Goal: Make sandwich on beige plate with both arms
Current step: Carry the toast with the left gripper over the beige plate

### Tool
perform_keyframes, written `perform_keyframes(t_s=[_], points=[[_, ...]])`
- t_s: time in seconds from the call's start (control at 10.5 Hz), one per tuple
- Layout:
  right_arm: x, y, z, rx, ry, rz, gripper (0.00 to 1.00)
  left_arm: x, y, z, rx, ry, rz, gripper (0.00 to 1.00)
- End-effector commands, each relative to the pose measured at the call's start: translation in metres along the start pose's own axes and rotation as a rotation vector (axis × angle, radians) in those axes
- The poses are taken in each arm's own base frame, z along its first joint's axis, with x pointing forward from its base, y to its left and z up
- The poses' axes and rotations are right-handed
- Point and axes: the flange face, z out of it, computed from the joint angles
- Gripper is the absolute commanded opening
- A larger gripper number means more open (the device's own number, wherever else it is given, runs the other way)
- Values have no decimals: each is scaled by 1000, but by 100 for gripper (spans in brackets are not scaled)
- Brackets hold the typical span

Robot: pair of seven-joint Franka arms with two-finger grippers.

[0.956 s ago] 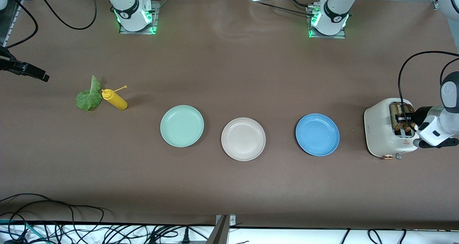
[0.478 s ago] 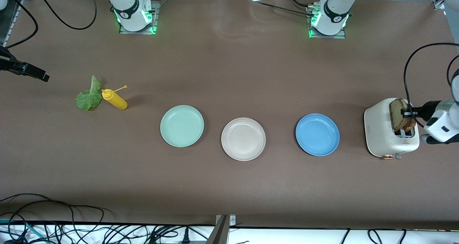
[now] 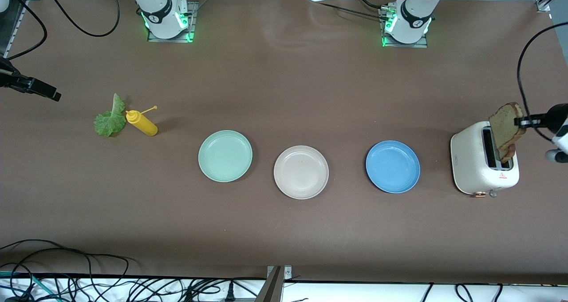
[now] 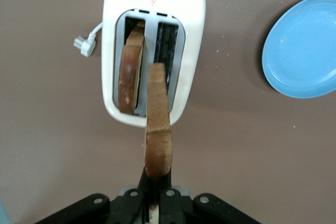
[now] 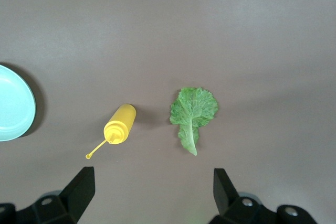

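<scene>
Since a second ago, the bread slice (image 3: 506, 126) has come up out of the toaster (image 3: 483, 163): it sat deep in the slot with my left gripper (image 3: 520, 122) down at it, and now hangs clear above the toaster top. Plates, bottle and leaf unchanged.

Front view: my left fingers are clamped on the slice's upper edge, over the toaster at the left arm's end of the table. Slice hangs on edge, its lower corner just above the slot. The beige plate (image 3: 301, 172) lies bare, well apart from my left fingers, between the mint-green plate (image 3: 225, 156) and the blue plate (image 3: 392, 166). The right arm waits at its own end of the table, over the lettuce leaf (image 3: 109, 120) and the yellow squeeze bottle (image 3: 141, 122), which lies on its side near the leaf.

Left wrist view: fingers (image 4: 167, 199) pinch the slice's crust; slice runs straight out from them over the toaster. A second slice (image 4: 129, 69) stands in the other slot.

Right wrist view: my right gripper (image 5: 152, 188) has fingers wide apart, holding nothing; leaf and bottle lie below, apart from the fingertips.
</scene>
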Motion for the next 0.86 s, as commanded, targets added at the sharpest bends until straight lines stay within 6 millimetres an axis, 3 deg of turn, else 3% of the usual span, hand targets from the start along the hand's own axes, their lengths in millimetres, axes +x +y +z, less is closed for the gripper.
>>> perform_keyframes(t_s=[0.0, 0.48, 0.57, 0.77], points=[[2, 2, -4, 16, -3, -14, 100, -9, 11, -23, 18, 1, 25, 0], [1, 2, -4, 16, -4, -16, 100, -8, 82, -26, -28, 21, 147, 0], [1, 0, -4, 16, -4, -19, 100, -6, 101, -19, -133, 7, 162, 0], [1, 2, -4, 16, -4, -16, 100, 0, 165, -8, -199, 41, 148, 0]])
